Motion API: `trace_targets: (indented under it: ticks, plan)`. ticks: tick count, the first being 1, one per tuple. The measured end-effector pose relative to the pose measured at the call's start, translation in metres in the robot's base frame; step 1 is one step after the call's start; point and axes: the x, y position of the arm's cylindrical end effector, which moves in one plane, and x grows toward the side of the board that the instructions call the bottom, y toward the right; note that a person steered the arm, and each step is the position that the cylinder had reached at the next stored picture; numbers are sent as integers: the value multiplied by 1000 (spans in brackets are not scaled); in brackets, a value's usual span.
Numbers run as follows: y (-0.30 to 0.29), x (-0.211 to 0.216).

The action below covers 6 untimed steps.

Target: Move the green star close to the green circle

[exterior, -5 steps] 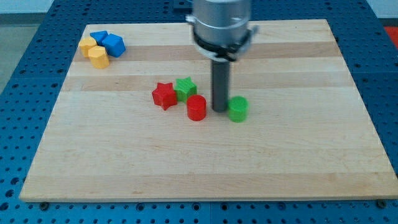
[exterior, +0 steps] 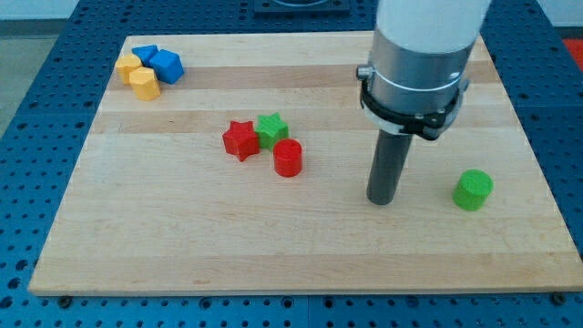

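Task barely begun: green star [exterior: 271, 128] touches red star [exterior: 240, 139] mid-board, well apart from green circle [exterior: 473, 189] at 4 o'clock; my tip [exterior: 382, 200], a bare rod holding nothing, stands between.

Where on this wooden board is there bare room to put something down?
The whole strip along the view's bottom, below the red cylinder and my tip, is bare. So is the left side under the blue and yellow blocks. It is crowded around the red star and green star.
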Motion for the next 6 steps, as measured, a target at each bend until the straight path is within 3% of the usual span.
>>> trace_targets:
  ticks: [3, 5, 6]
  plan:
    - [-98, -46]
    - [-28, -129]
    - [-85, -144]
